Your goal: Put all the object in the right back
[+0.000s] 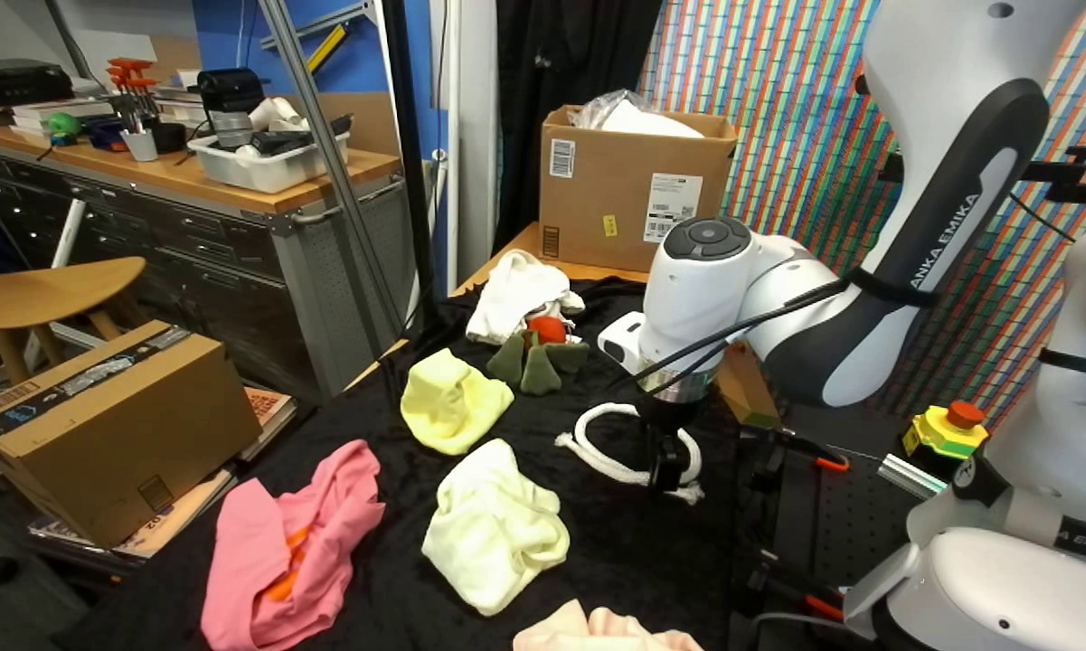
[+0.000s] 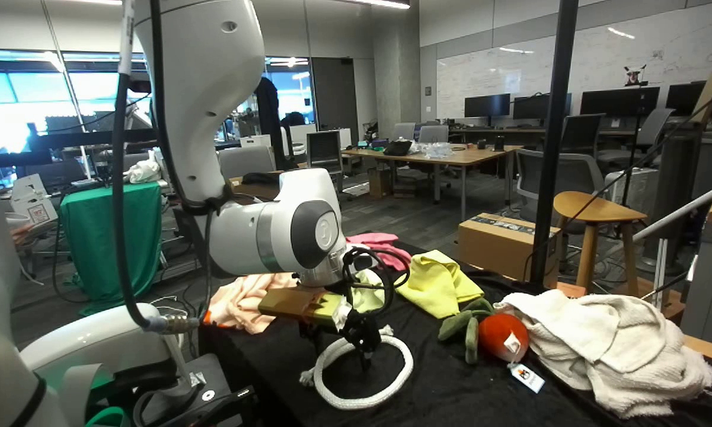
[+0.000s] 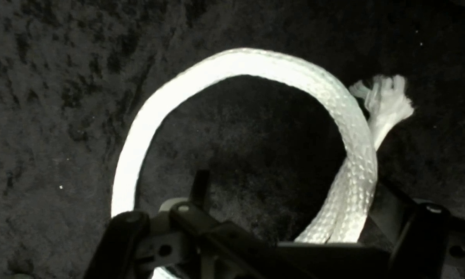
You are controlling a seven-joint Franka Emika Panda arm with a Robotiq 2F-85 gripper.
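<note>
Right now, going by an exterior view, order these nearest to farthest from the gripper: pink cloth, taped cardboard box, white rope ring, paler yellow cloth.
1. White rope ring, right at the gripper.
2. Paler yellow cloth, left of it in that view.
3. Pink cloth, farther left.
4. Taped cardboard box, at the view's left edge.

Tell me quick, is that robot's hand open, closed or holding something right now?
Hand: open, gripping nothing; in the wrist view, one side of the white rope ring shows between its spread jaws.
</note>
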